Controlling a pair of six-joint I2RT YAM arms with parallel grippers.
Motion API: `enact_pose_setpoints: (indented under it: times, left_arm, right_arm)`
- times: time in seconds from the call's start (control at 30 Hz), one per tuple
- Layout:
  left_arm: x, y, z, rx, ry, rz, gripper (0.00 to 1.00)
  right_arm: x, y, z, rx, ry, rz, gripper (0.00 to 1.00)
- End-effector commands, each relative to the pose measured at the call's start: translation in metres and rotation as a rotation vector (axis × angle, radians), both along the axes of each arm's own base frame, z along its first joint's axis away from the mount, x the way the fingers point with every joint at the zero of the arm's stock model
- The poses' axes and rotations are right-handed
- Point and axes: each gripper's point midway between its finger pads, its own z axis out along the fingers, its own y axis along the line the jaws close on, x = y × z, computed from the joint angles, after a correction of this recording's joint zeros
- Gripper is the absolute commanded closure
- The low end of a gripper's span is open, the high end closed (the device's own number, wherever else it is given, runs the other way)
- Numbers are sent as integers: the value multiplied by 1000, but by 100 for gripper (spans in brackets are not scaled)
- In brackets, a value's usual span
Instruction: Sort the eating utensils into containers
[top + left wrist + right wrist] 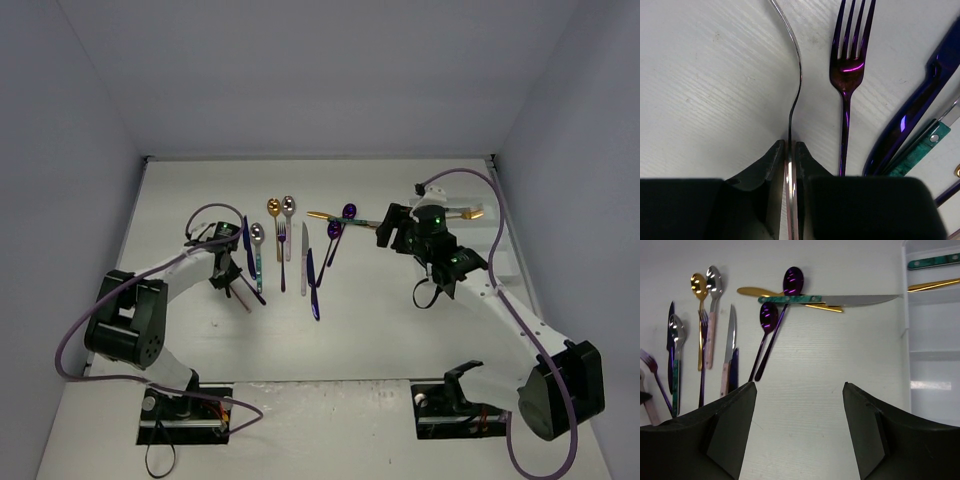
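Observation:
My left gripper (789,145) is shut on a slim silver utensil (799,75) seen edge-on, its curved front end on or just above the table. A purple fork (849,65) and a dark blue knife (920,110) lie just right of it. In the top view the left gripper (228,272) is at the left end of the utensil row (285,240). My right gripper (799,386) is open and empty over bare table, left of the white tray (930,345). The tray holds a teal-handled utensil (932,261) and a gold one (932,286).
A teal-handled knife (840,300) lies across a gold utensil (755,291) and two purple spoons (792,280) near the tray's left edge. A gold spoon (699,287) and a silver spoon (714,282) lie further left. The right arm hides part of the tray (508,265) in the top view.

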Motion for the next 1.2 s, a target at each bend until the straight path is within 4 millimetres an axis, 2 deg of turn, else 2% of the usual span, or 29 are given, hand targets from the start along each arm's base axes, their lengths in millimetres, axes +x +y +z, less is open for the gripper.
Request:
enact_pose_setpoints:
  times: [0.0,0.1,0.23,0.33,0.47,0.53,0.7,0.9,1.17]
  left_arm:
    - [20,3,52,-8,-140,15,100]
    - [22,0,85,-27,-205,-2,100]
    - [24,-15,128,-100,-305,-55,100]
    - [22,-27,155,-145,-369,-82,100]
    - [15,-41,182,-192,-423,-108,100]
    - [14,-47,197,-216,-451,-124,100]
    - [8,-63,220,-241,-485,-170,100]
    - [5,-77,230,-286,-504,-198,100]
    - [-2,-78,242,-305,-541,-193,100]
  right_arm:
    - [-8,51,33,19,-96,218,32]
    - [-27,94,42,-2,-124,379,30]
    - [-56,152,50,-39,-166,591,28]
    - [-75,189,61,-18,-193,698,28]
    - [-97,224,77,-54,-278,772,28]
    - [-101,235,74,-98,-297,795,28]
    - [-110,262,73,-187,-351,837,29]
    - [-102,280,63,-239,-365,826,34]
    - [-95,299,76,-186,-398,810,46]
